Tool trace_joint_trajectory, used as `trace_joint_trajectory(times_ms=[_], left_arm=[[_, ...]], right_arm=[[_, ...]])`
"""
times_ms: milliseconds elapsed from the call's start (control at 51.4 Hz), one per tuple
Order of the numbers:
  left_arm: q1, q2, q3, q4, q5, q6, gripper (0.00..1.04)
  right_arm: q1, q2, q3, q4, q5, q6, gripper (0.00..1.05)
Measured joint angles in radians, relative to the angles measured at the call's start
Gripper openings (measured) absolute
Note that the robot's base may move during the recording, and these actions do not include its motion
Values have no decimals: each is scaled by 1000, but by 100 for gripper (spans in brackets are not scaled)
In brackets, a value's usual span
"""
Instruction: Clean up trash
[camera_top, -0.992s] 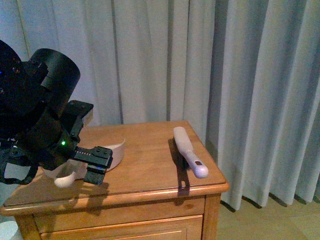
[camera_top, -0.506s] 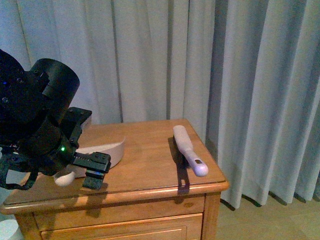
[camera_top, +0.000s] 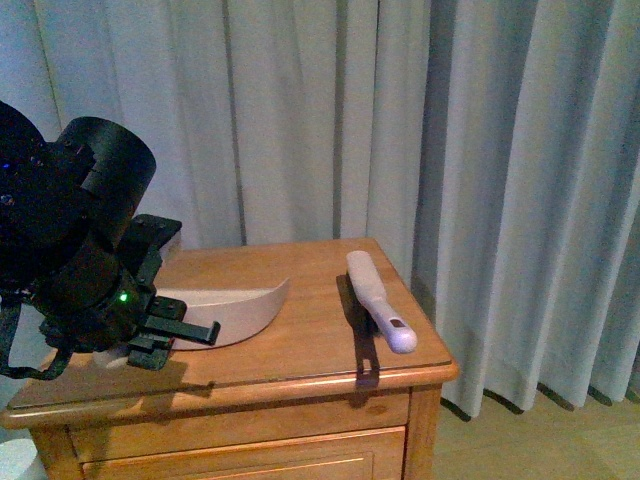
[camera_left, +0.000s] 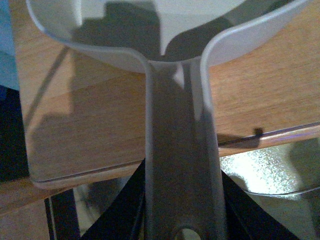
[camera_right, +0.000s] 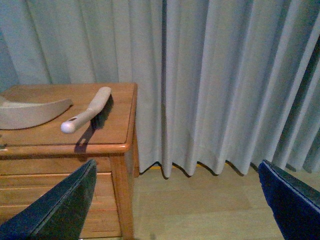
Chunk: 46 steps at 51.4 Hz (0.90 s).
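Front view: a wooden bench (camera_top: 300, 350) with a drawer front occupies the lower left and centre of the frame, set against a pale pleated curtain (camera_top: 450, 150) that fills the background. The left gripper (camera_top: 165, 340) sits at the left edge of the frame, low over the near left part of the bench top. Its jaws are pressed in on the handle of a pinkish-beige dustpan (camera_top: 235, 305), one on each side, as the left wrist view confirms. The pan body extends from the gripper towards the centre of the frame, with its curved lip ending near the middle of the bench top. A hand brush (camera_top: 378, 300) with a pale handle lies on the right part of the bench top, well apart from the dustpan, its rounded handle end towards the front edge. The right gripper (camera_right: 177, 170) is seen only in its own wrist view. Its jaws are spread wide and hold nothing, and it hangs beside the bench over a wooden floor (camera_right: 200, 200). The trash cannot be made out in any view, so its position cannot be stated.
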Motion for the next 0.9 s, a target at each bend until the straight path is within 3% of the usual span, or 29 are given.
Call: trace_joint_trajectory(times_ms=[448, 895], left_arm=[[10, -20, -3, 14, 17, -7, 28], [115, -440, -215, 257, 99, 25, 28]], right_arm=[[0, 0, 0, 0, 0, 0, 97], [0, 0, 0, 0, 0, 0, 97]])
